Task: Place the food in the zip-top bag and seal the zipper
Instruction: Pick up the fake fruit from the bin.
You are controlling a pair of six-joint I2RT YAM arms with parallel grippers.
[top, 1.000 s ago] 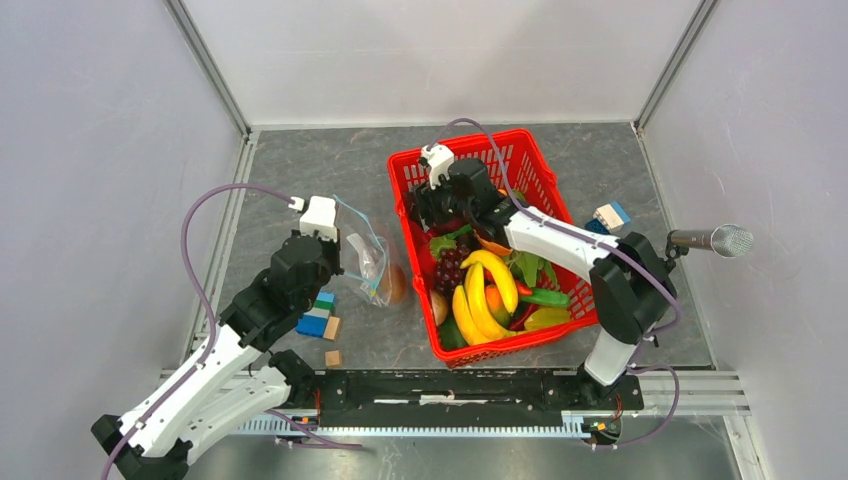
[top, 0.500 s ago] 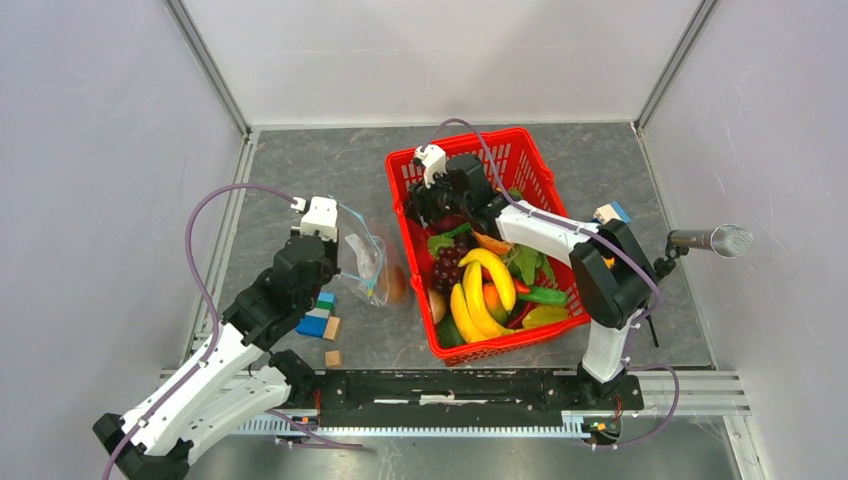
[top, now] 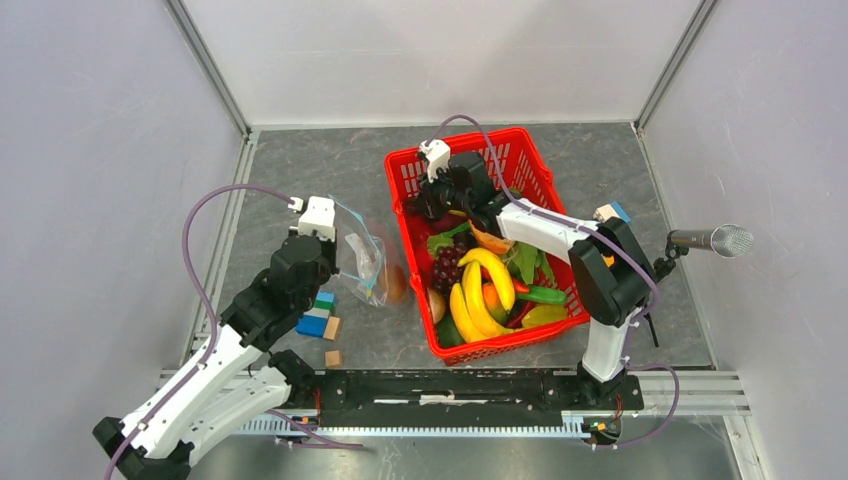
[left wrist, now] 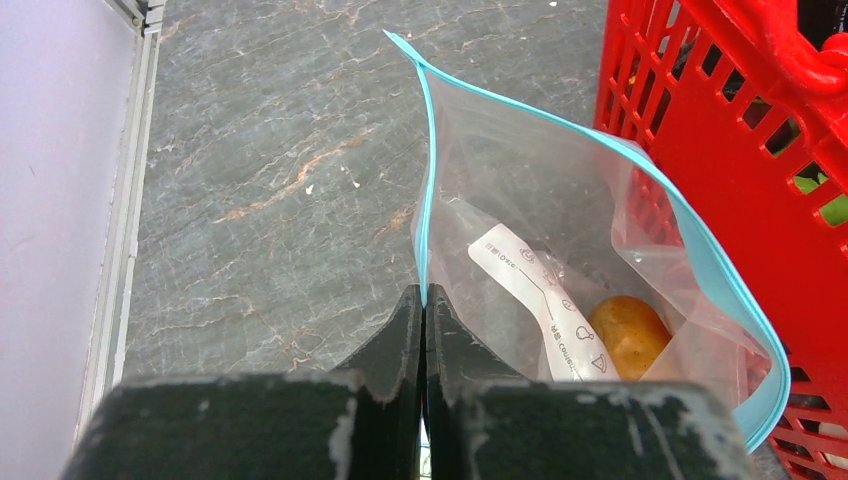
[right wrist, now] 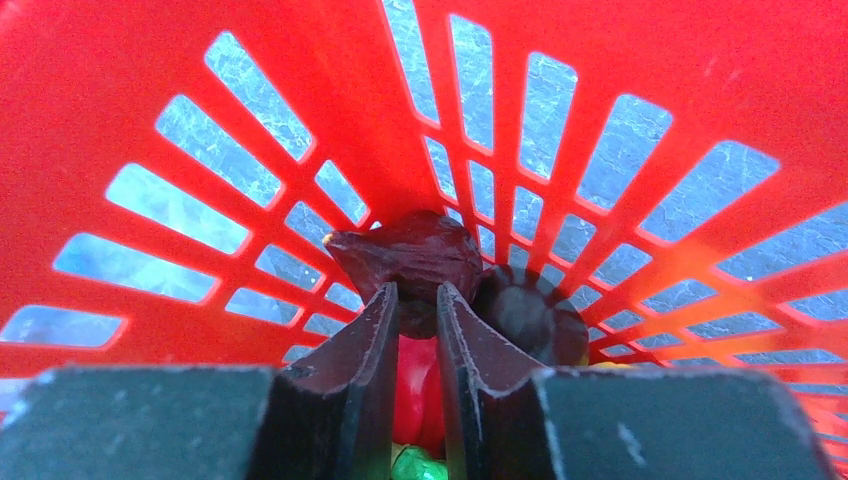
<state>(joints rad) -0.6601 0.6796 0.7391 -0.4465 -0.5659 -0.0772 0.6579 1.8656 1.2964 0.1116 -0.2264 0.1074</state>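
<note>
We see one zip-top bag [left wrist: 560, 220] centre left, one brown piece [left wrist: 628, 332] inside, left gripper [left wrist: 424, 297] clenched on its zipper [left wrist: 428, 200], right gripper [right wrist: 413, 300] slightly open and empty at one dark red piece [right wrist: 410, 255] in one red basket [right wrist: 100, 60], shifted up-frame since earlier.

only print anywhere is on the white strip [left wrist: 535, 295] in the zip-top bag [left wrist: 560, 190]; tiny grey lettering plus little icons; too small to read

Zip-top bag [left wrist: 560, 200]: clear plastic film, glossy, crinkled; zipper [left wrist: 428, 180] a smooth light-blue plastic strip. Basket [left wrist: 720, 150] beside it: red moulded plastic, shiny. Table [left wrist: 270, 150]: grey stone-look, matt, veined. Left fingers [left wrist: 395, 345]: black, matt, scuffed edges. Dark red food piece [right wrist: 410, 255] in Basket: glossy plastic
</note>
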